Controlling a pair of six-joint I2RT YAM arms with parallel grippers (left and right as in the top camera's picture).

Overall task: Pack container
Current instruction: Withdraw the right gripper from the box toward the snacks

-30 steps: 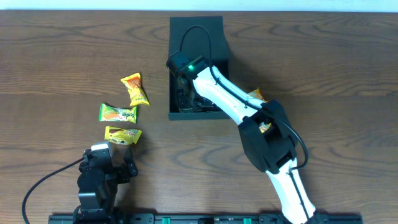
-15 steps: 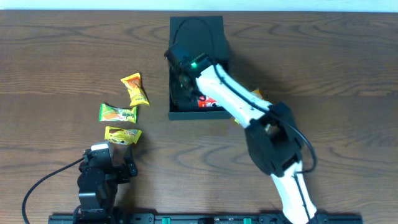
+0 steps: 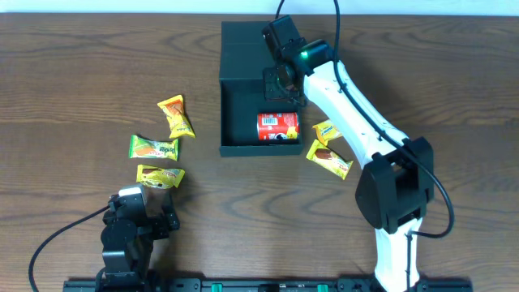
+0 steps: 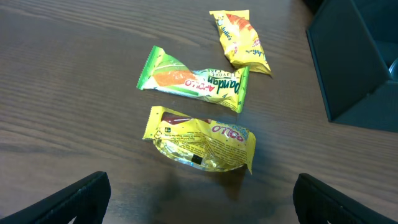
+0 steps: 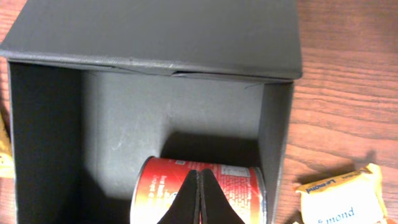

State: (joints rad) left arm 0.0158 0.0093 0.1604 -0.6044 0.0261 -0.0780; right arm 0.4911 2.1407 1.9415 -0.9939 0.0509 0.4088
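The container is a dark square box with its flap lid open at the back. A red can lies on its side in the front right corner. My right gripper is shut and empty over the box's back right part. In the right wrist view its closed fingers hang above the can and box floor. My left gripper is open and empty near the front edge, just short of a yellow packet; in the left wrist view its fingers sit wide apart.
A green packet, a yellow packet and an orange-yellow packet lie left of the box. Two yellow packets lie right of it. The box's corner shows in the left wrist view.
My right arm has pulled out of the box's left side and swung to its back right. The red can now lies uncovered in the box. The left arm has not moved.
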